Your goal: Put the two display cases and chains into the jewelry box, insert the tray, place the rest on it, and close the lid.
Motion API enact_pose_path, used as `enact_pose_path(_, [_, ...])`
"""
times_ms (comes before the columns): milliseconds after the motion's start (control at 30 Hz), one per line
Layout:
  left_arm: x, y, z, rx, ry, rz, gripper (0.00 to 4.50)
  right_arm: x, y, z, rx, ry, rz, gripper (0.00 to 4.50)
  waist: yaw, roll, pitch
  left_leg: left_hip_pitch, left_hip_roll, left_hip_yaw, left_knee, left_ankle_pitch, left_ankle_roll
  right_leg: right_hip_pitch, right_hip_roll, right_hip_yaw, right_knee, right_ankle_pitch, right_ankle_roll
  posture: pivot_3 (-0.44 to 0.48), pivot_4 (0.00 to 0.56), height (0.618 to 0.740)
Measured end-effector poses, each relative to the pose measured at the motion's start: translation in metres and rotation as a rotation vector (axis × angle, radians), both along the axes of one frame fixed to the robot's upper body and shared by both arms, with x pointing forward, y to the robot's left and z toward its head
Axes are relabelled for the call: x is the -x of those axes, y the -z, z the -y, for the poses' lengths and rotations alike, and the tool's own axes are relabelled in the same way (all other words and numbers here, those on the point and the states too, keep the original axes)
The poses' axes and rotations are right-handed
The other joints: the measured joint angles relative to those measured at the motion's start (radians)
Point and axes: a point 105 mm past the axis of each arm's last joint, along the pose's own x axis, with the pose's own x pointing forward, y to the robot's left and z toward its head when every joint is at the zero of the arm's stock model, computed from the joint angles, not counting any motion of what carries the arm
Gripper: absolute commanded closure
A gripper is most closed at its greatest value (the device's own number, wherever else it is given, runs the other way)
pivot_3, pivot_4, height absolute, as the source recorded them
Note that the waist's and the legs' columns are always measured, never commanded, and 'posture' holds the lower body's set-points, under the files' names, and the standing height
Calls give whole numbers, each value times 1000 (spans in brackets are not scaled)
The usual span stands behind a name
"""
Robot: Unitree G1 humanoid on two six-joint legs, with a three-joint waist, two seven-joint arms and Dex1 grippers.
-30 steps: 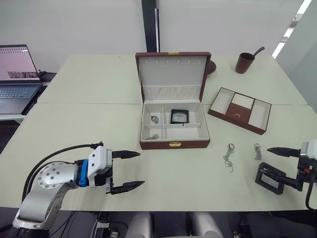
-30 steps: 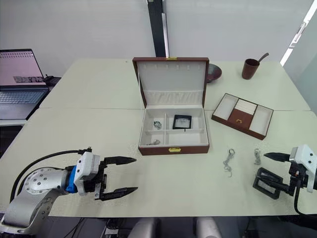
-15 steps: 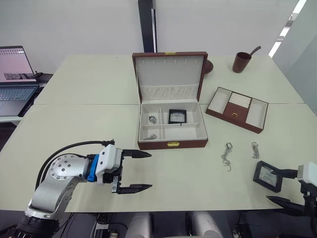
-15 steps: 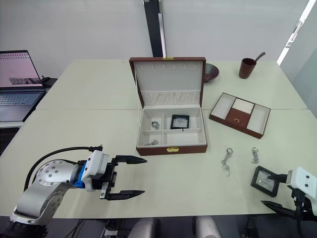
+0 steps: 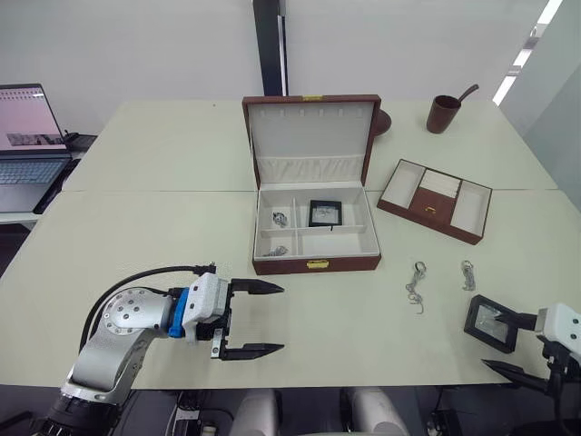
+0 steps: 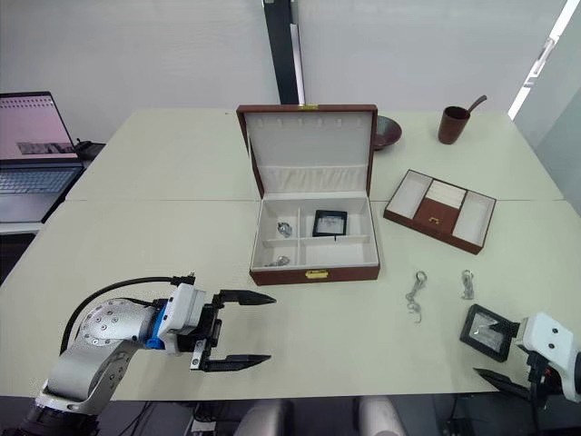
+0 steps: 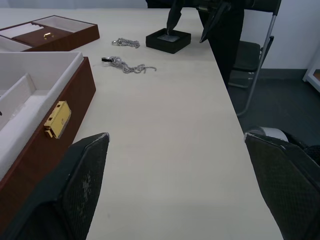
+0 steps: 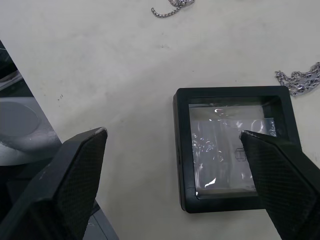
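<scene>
**Box open, one case inside, one case still out on the table**

I see the cream table [image 5: 163, 227] carrying everything, so I take the jewelry box [image 5: 315, 263] as my landmark. Its lid [image 5: 311, 132] stands upright at the back, lined face toward me. Inside the box, one display case [image 5: 326, 213] lies in the rear right compartment, and small silver chains [image 5: 281, 219] sit in the left compartments. The tray [image 5: 434, 201] rests on the table right of the box, at an angle, close beside it.

My left gripper [image 5: 257, 318] hovers in front of the box, off its front left corner, fingers spread wide and holding nothing. My right gripper [image 5: 510, 341] is far to the front right of the box, also wide open and empty; one finger reaches over the second display case [image 8: 235, 145], which lies flat on the table, though I cannot tell if it touches.

Two loose chains [image 5: 416, 289] [image 5: 468, 274] lie between the box front and that case.
</scene>
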Motion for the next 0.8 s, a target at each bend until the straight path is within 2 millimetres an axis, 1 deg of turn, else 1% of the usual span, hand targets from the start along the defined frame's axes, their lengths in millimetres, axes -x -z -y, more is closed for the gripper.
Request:
enact_pose_path(33, [1,2,1,2,-1,2,15,0,1,1,2,2,3,0,0,0,0,0,0,0,0,0,0,0,0,0,0,0,0,0,150,740])
enact_pose_path(67, [2,4,1,-1,1,2,0,0,2,2,9,7,2,397,0,0,0,0,0,0,0,0,0,0,0,0,0,0,0,0,150,740])
enact_pose_path(100, [2,5,1,-4,-1,3,0,-1,3,2,10,8,2,553,0,0,0,0,0,0,0,0,0,0,0,0,0,0,0,0,150,740])
enact_pose_path(133, [0,6,0,-5,-6,7,0,-1,4,3,14,8,0,936,0,0,0,0,0,0,0,0,0,0,0,0,0,0,0,0,150,740])
enact_pose_path(267, [-2,11,-5,-9,-20,1,0,-3,7,4,20,10,-1,1925,0,0,0,0,0,0,0,0,0,0,0,0,0,0,0,0,150,740])
enact_pose_path(300, [-3,13,-6,-11,-24,-3,0,-5,7,3,19,6,7,2099,0,0,0,0,0,0,0,0,0,0,0,0,0,0,0,0,150,740])
enact_pose_path(433, [-5,15,-10,-13,-25,2,0,-8,6,4,20,11,22,3070,0,0,0,0,0,0,0,0,0,0,0,0,0,0,0,0,150,740])
enact_pose_path(467, [-6,15,-11,-13,-26,4,0,-8,6,5,20,15,22,3382,1,0,0,0,0,0,0,0,0,0,0,0,0,0,0,0,150,740])
enact_pose_path(600, [-7,16,-12,-11,-29,15,0,-8,6,5,20,16,23,4375,1,0,0,0,0,0,0,0,0,0,0,0,0,0,0,0,150,740])
enact_pose_path(633, [-7,17,-13,-11,-30,14,0,-8,6,5,19,15,24,4492,0,0,0,0,0,0,0,0,0,0,0,0,0,0,0,0,150,740])
enact_pose_path(800, [-7,18,-12,-5,-25,8,0,-8,5,4,17,14,24,4492,0,0,0,0,0,0,0,0,0,0,0,0,0,0,0,0,150,740])
